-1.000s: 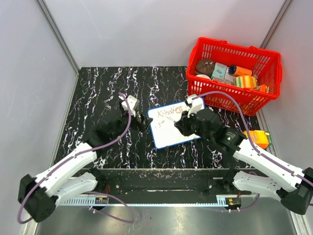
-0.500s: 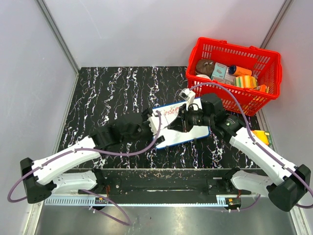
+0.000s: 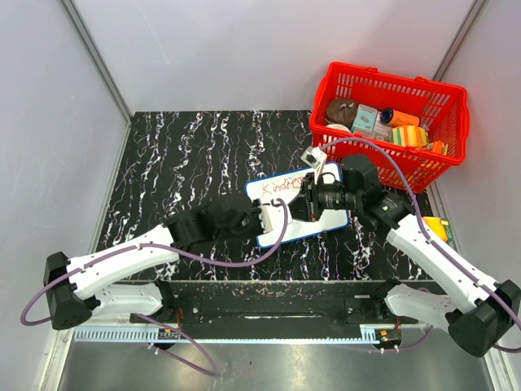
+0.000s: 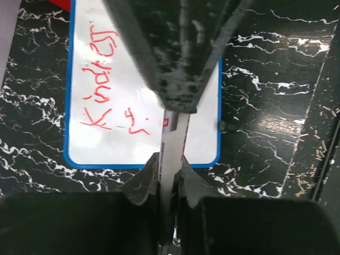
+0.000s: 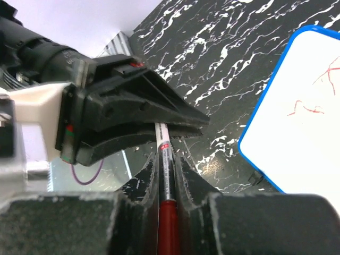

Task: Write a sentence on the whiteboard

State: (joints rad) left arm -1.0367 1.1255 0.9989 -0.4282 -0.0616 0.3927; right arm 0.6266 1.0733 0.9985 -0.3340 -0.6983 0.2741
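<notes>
So the small flat white rectangular board with the thin blue frame [image 3: 264,195] lies flat on the black white-veined marble bench [image 3: 179,155], a bit right of the middle and angled, its far right corner close to the red plastic mesh basket [image 3: 383,163] that sits in the bench's far right corner. The red handwritten sentence [image 4: 103,79] is on the board's far half: one word that reads something like "Kindness", plus a couple of small red squiggles under it that I honestly can't read. Both arms meet over the board's near half. The left tool [image 4: 169,162] is nearly shut at the white barrel of a slim red and white marker pen [image 4: 172,141], and the right tool [image 5: 164,162] is clamped on the same pen from the opposite end, on the red part. The two tools sit nose to nose, nearly touching. The pen looks lifted off the board, and I can't see its tip.
</notes>
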